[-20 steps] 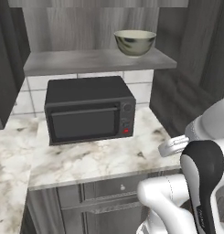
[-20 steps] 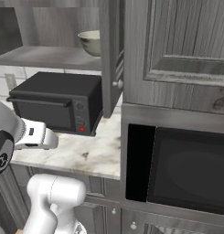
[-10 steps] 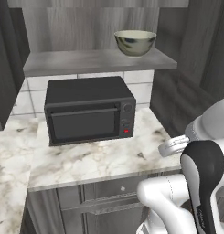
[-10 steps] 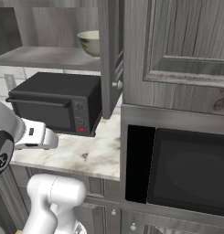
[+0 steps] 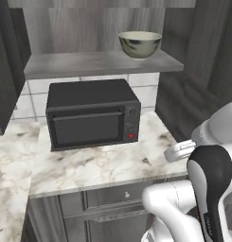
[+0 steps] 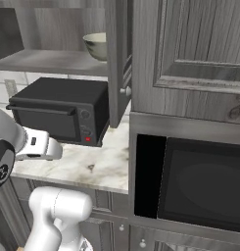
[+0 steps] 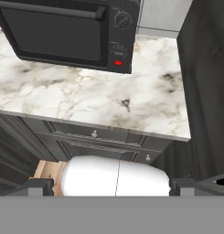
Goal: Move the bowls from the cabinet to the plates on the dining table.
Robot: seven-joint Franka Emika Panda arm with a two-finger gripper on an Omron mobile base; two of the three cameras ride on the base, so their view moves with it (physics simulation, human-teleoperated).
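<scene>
Glossy pale cream-green round bowl with mottled outside (image 5: 140, 44): upright on the grey wood-grain shelf (image 5: 98, 64) of the open wall cabinet, near the shelf's right end and front edge; the left base view shows the whole bowl, the right base view shows only its left part (image 6: 95, 46), the rest hidden behind the opened raised-panel cabinet door (image 6: 117, 59) seen edge-on with a small round knob.

Black countertop oven with glass door and two dials (image 5: 91, 113): stands on the white, brown-veined marble counter (image 5: 108, 165), toward the rear, directly beneath the shelf; a red button shows at its lower right front; white tiled wall behind it.

Grey drawer fronts with small knobs (image 7: 95, 137): below the counter's front edge, seen plainly in the hand view.

Large black built-in microwave with dark glass front (image 6: 195, 184): set in the tall grey unit to the right of the counter, seen in the right base view.

White arm: folded low in front of the counter in both base views.

Pincer (image 7: 111, 187): two dark tips at the lower corners of the hand view, spread wide, nothing between them; well below and apart from the bowl.
</scene>
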